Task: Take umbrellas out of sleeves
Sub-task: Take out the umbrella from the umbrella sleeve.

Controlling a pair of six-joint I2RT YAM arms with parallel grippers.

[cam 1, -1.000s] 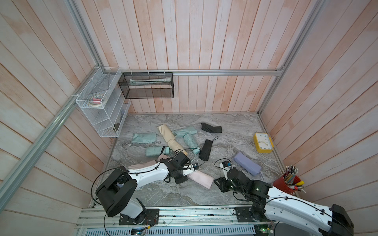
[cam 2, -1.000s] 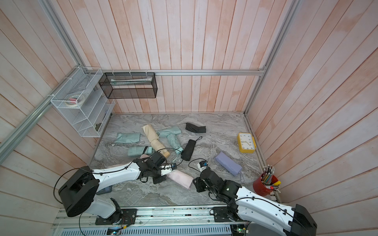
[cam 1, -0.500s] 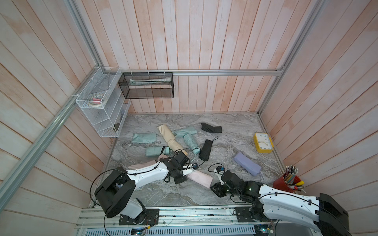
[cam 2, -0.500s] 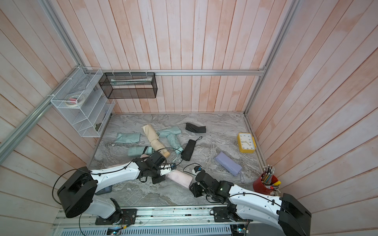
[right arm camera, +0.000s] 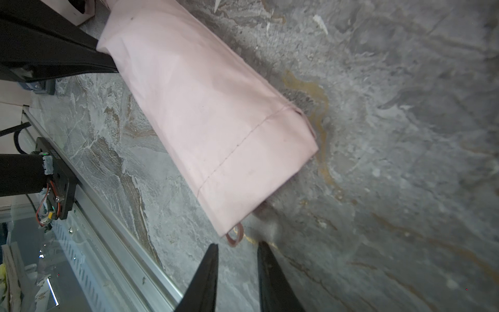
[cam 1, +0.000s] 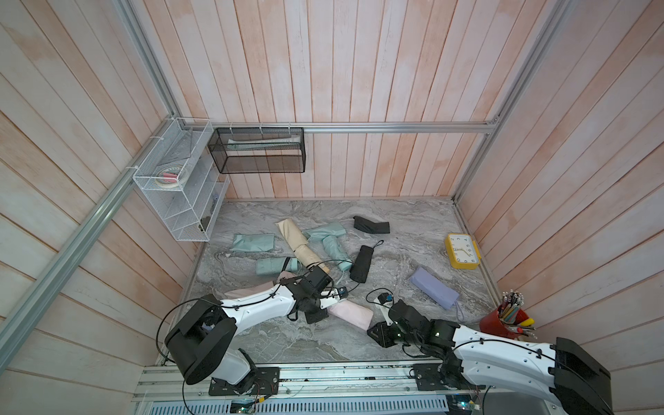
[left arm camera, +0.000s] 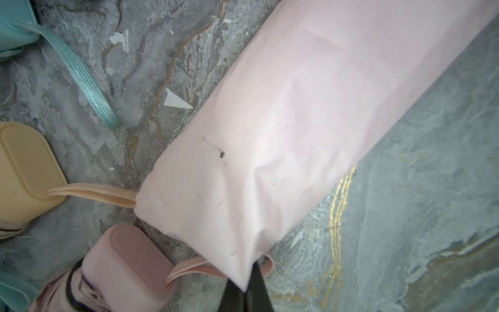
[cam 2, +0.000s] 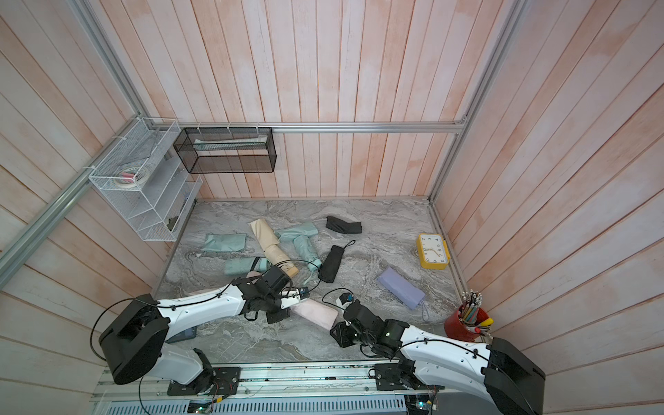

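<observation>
The left gripper (left arm camera: 245,286) was clenched on the pink sleeve (cam 1: 352,315), at a corner of the end opposite its hemmed mouth, near the middle of the worktop's (cam 1: 287,345) front edge. The sleeve bulged full. Only the right wrist view showed a pink cord loop (right arm camera: 234,235) poking from that mouth. The right gripper (right arm camera: 237,264) was released and empty just short of it.

At the front right corner a red cup (cam 1: 497,325) held pens (cam 1: 512,305). A white wire rack (cam 1: 172,215) on the left wall held a tape roll (cam 1: 169,178). A black mesh basket (cam 1: 258,167) on the back wall held something pale, too small to tell. Only the left wrist view showed a bare pink umbrella handle (left arm camera: 129,256) beside the clenched corner.
</observation>
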